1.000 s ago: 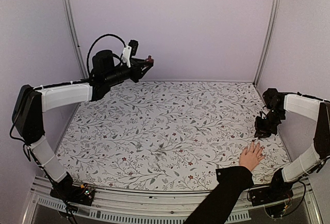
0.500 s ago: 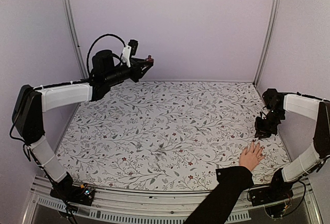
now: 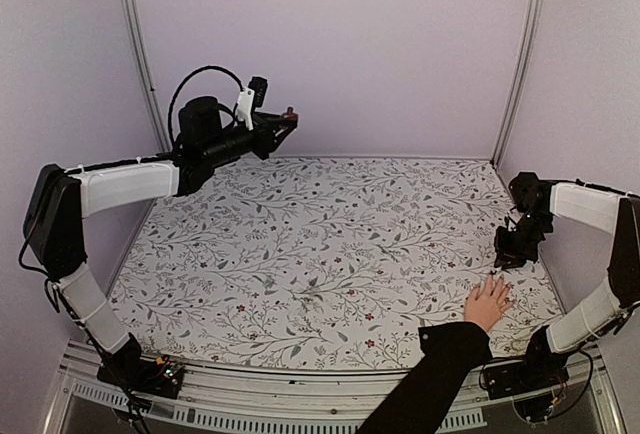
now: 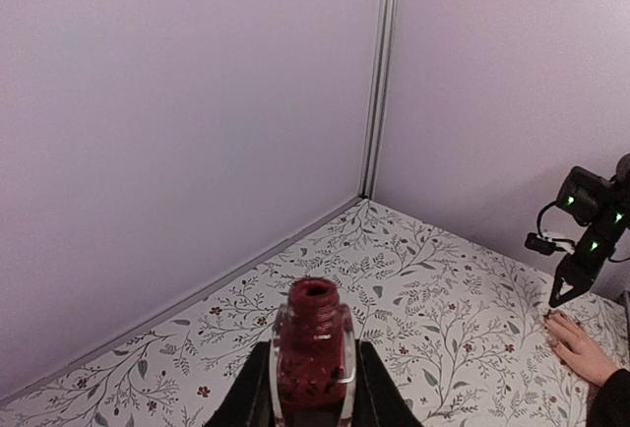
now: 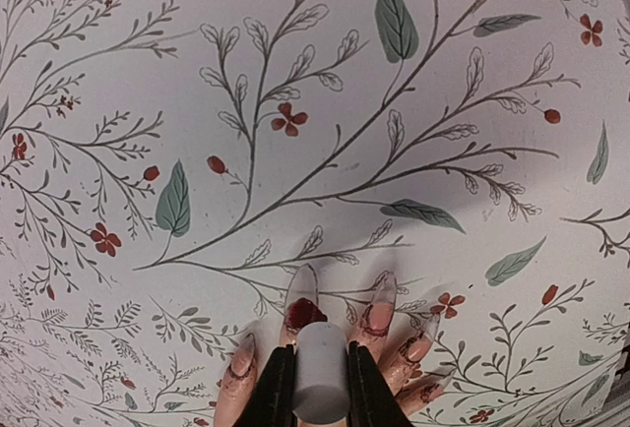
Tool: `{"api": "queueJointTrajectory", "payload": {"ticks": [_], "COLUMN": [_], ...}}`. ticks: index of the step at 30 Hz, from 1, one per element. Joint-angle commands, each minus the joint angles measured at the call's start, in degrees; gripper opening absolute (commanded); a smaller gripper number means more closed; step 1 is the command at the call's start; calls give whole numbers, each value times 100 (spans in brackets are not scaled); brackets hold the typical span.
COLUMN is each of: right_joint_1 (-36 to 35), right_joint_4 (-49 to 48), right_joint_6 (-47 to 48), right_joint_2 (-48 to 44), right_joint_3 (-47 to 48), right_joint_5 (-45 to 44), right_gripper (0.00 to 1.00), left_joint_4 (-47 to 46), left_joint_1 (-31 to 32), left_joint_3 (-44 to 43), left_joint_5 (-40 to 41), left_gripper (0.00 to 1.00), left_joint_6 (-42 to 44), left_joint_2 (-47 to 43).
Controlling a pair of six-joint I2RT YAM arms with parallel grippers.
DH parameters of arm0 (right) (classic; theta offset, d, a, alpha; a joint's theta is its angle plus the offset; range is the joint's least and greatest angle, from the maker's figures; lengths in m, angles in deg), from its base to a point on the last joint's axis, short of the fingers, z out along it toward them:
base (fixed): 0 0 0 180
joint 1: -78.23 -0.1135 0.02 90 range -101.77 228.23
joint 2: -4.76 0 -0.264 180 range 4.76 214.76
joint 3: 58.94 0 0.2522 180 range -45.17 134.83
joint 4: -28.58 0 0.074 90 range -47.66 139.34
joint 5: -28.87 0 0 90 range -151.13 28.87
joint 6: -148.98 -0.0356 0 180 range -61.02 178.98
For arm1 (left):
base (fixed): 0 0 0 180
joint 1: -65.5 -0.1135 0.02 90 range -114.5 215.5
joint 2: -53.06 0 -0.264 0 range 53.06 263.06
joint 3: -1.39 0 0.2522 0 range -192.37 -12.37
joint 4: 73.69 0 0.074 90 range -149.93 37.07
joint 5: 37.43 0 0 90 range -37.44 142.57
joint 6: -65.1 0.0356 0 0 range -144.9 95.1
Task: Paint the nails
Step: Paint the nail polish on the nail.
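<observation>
Right pincer point(image 5: 320, 368) pinching cap point(image 5: 320, 396), hovering over nails point(image 5: 300, 301) at tabletop's point(image 3: 330, 234) right edge; twitching hand point(image 3: 488, 304) risking smeared skin. Left pincer point(image 4: 313, 388) gripping open bottle point(image 4: 313, 334); tilting risking spill.

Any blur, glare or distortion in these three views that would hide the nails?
Top view: even light, posts bowed by the wide lens, hand tiny. Left wrist: bottle sharp up close, hand small at far right. Right wrist: nails sharp, no glare, soft shadows, cap hiding part of the hand.
</observation>
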Motion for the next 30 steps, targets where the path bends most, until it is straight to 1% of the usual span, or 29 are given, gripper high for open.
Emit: {"api": "queueJointTrajectory", "payload": {"ticks": [1, 11, 21, 30], "right_joint_1": [25, 25, 25, 26], "right_joint_4": [-141, -131, -133, 167], "right_joint_6": [-71, -59, -27, -26], "right_joint_2": [-178, -380, -370, -337], "right_joint_3": [-75, -35, 90, 390], "right_joint_5": [-66, -53, -51, 83], "right_gripper": [0, 0, 0, 0], "left_joint_4": [-211, -266, -292, -294], "left_joint_1": [-69, -72, -73, -75], "left_joint_3": [21, -14, -58, -68], "left_joint_5": [-41, -86, -112, -129], "left_gripper": [0, 0, 0, 0], "left_joint_6": [-65, -128, -132, -160], "left_joint_2": [113, 194, 252, 283]}}
